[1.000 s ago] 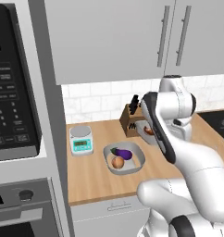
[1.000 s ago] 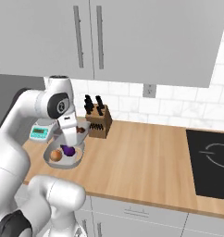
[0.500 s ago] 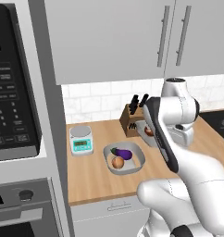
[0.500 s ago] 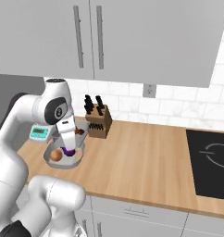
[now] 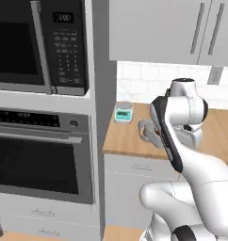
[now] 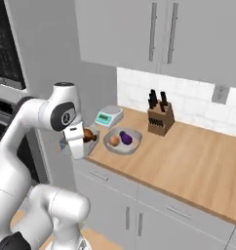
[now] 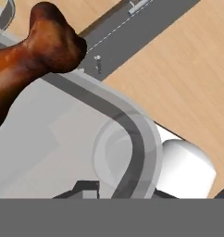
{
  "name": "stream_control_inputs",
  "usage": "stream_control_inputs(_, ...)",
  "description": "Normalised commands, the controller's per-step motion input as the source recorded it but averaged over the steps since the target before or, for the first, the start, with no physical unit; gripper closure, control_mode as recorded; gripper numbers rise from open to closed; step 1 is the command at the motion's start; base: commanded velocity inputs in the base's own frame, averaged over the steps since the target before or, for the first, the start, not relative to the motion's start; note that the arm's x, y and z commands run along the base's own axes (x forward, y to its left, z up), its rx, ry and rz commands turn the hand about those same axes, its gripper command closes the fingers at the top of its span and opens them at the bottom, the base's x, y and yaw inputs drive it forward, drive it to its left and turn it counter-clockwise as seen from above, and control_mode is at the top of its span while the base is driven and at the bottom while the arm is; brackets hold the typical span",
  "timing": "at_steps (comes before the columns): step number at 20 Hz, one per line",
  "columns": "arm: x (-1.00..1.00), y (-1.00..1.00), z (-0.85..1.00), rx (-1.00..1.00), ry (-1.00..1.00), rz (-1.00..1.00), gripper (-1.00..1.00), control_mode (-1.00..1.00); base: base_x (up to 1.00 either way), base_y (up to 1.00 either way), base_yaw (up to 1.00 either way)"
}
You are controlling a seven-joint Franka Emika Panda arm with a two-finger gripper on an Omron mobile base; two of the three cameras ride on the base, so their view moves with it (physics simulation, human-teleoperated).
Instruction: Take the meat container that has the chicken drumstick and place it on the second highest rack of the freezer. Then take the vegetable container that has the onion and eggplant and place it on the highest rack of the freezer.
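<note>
Left base view: arm (image 5: 182, 113) over the bench (image 5: 130, 136) edge, a grey tray (image 5: 146, 129) peeking out at its 9 o'clock, mostly hidden behind the arm. Scale (image 5: 123, 114) just beyond at 10 o'clock. Oven stack at far 9 o'clock; no freezer visible here.

Right base view: claw (image 6: 77, 141) off the bench front edge, carrying the meat tray (image 6: 66, 144) with the drumstick (image 6: 88, 135) poking toward 3 o'clock. Veg bowl (image 6: 123, 141) with onion (image 6: 114, 140) and eggplant (image 6: 126, 138) sits on the bench at 3 o'clock from the claw, near but apart. Knife block (image 6: 159, 119) farther back.

Hand view: claw clamped on the tray rim (image 7: 132, 134), jaws narrow; exact contact is hard to see, probably pinching the wall. Drumstick's long axis runs from 9 o'clock up to 12. Floor below.

Judgement: freezer lies off-frame, so the base must turn first.
</note>
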Motion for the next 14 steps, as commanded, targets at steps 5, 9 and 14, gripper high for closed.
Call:
stream_control_inputs(5,0.0,0.0,0.0,0.0,0.0,0.0,1.0,1.0,-0.21,0.0,0.89)
stream_control_inputs(9,0.0,0.0,0.0,0.0,0.0,0.0,1.0,1.0,0.01,0.01,0.81)
stream_control_inputs(14,0.0,0.0,0.0,0.0,0.0,0.0,1.0,1.0,0.46,0.36,0.55)
